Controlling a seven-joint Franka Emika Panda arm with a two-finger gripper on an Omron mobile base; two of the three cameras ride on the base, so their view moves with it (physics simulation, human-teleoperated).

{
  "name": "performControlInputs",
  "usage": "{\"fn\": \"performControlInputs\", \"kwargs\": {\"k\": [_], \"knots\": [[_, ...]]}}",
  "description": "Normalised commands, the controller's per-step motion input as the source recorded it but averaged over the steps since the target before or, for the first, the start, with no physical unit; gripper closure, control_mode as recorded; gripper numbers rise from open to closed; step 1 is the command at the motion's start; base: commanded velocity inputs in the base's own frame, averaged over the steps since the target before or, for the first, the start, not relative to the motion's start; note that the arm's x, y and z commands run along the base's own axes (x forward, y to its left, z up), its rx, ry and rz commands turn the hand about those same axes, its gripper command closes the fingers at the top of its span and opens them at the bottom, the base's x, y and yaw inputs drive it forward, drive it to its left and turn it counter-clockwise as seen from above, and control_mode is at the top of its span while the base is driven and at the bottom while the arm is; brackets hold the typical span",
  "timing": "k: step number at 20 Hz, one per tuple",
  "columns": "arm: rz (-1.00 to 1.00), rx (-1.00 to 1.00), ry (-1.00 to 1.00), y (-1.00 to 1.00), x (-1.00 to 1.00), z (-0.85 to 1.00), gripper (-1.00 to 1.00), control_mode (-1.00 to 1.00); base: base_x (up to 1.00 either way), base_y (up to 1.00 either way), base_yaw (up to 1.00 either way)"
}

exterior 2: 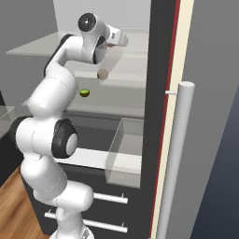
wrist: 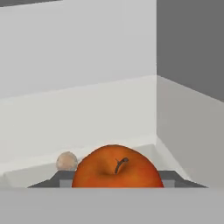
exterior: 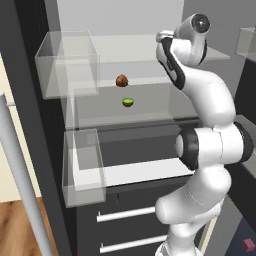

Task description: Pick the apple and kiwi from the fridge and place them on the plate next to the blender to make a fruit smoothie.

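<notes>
The fridge (exterior: 35, 125) stands open in front of the base, its pale interior crossed by clear glass shelves, with transparent bins (exterior: 67, 65) on the left door side and a long grey bar handle (exterior 2: 175, 158) on the near right. The arm (exterior: 210, 135) rises in a tall S-shape from the base, elbow bent near mid height, then folds forward at the top so the wrist reaches level into the upper shelf toward the far right. The end effector (exterior 2: 117, 39) sits there, partly hidden behind the wrist in both base views. In the hand view the apple (wrist: 117, 168) lies right at the fingertips, stem up, looking orange-red in the hand view, with the dark finger tips (wrist: 168, 177) flanking it on both sides; whether the jaws are pressing it or are merely spread around it I cannot tell. A brown round ball (exterior: 122, 80) rests on the shelf below, and the kiwi (exterior: 128, 102) lies just below and slightly nearer than that ball, cut face green, well apart from the apple. The apple should handle as light, firm and smooth, so it may slip or roll; gripping across its widest middle looks safest. The kiwi seems softer, best held gently across its rim. Neither of the 2 fruits is out of the fridge yet.
</notes>
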Motion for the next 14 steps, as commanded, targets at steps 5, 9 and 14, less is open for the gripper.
{"fn": "performControlInputs", "kwargs": {"k": [5,9,14], "knots": [[0.0,-0.05,-0.4,0.5,-1.0,0.18,1.0,-1.0,0.0,0.0,0.0],[0.0,0.0,-0.1,0.57,-1.0,0.58,1.0,-1.0,0.0,0.0,0.0],[0.02,0.02,0.07,0.44,-1.0,0.55,1.0,-1.0,0.0,0.0,0.0]]}}
